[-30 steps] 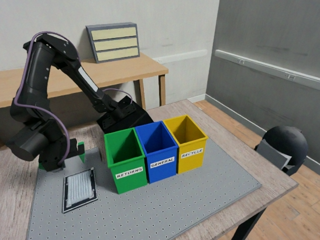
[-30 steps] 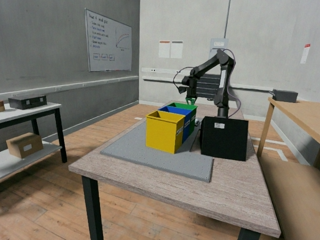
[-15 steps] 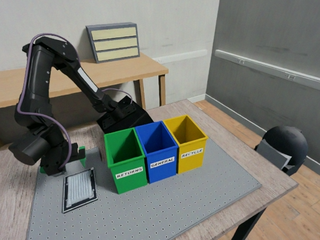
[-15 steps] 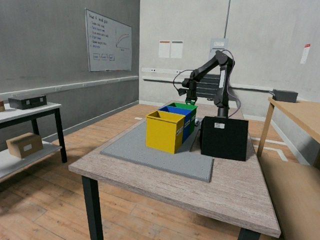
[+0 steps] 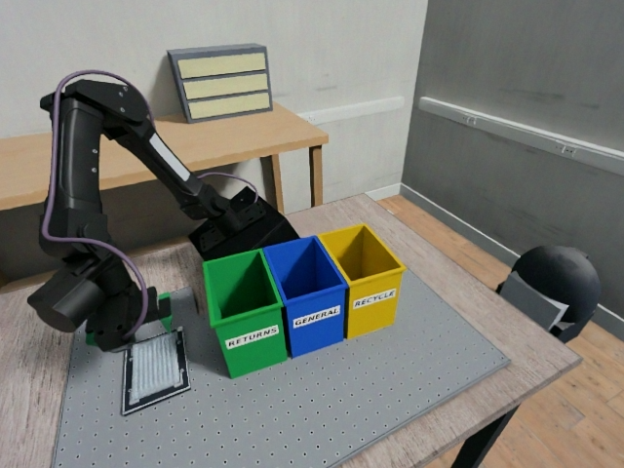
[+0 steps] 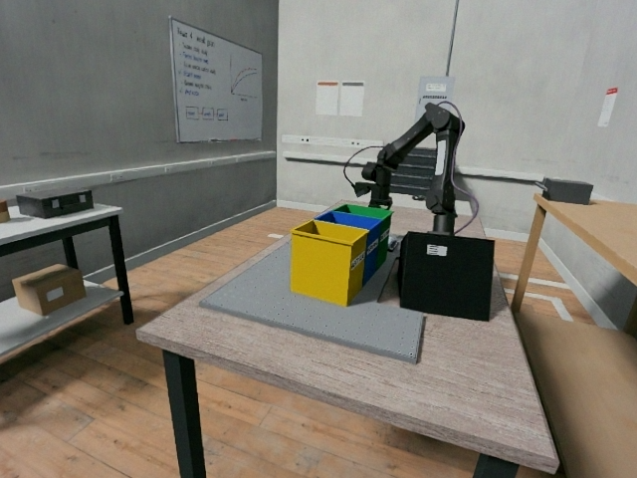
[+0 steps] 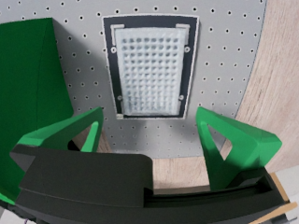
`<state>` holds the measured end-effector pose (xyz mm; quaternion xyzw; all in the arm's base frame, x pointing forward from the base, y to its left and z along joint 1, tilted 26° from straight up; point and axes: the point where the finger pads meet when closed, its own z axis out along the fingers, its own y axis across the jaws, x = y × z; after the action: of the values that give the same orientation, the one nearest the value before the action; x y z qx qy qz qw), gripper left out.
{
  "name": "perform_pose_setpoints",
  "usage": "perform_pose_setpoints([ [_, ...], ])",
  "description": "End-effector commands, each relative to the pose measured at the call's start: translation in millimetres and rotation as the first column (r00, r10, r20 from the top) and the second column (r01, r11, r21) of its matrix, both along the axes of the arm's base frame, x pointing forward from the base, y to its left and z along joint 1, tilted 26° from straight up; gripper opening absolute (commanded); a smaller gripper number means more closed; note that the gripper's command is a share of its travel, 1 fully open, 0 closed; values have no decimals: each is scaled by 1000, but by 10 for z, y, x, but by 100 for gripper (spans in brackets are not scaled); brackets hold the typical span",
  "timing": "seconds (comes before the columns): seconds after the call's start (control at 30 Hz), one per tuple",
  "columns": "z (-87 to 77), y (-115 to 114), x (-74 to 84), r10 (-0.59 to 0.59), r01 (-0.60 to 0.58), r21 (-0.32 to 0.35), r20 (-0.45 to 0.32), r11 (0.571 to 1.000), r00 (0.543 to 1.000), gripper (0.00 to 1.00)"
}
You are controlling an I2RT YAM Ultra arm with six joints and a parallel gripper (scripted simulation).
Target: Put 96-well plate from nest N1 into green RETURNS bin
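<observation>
The white 96-well plate [image 5: 154, 367] lies flat in the black plate nest [image 5: 134, 405] on the grey perforated board, left of the bins. It also shows in the wrist view [image 7: 150, 74], straight ahead of my fingers. My gripper [image 7: 149, 111] has green fingers, is open and empty, and hangs above the board's edge just behind the nest; in the top view the gripper [image 5: 128, 322] is mostly hidden by the wrist. The green RETURNS bin [image 5: 245, 311] stands upright to the right of the nest, and its side fills the left of the wrist view [image 7: 30, 93].
The blue GENERAL bin [image 5: 307, 299] and yellow RECYCLE bin [image 5: 364, 278] stand upright in a row beside the green one. A black box [image 5: 247, 226] holds the arm base behind the bins. A dark helmet [image 5: 557, 290] sits off the table's right edge.
</observation>
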<state>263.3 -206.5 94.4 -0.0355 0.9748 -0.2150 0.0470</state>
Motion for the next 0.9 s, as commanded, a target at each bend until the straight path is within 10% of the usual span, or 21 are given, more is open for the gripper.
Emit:
perform_pose_setpoints([
  [0.0, -40, -32, 98, 19, -18, -1, 22, 1000, 1000, 100],
  [0.87, -441, -182, 108, 19, -19, 13, -2, 1000, 1000, 100],
])
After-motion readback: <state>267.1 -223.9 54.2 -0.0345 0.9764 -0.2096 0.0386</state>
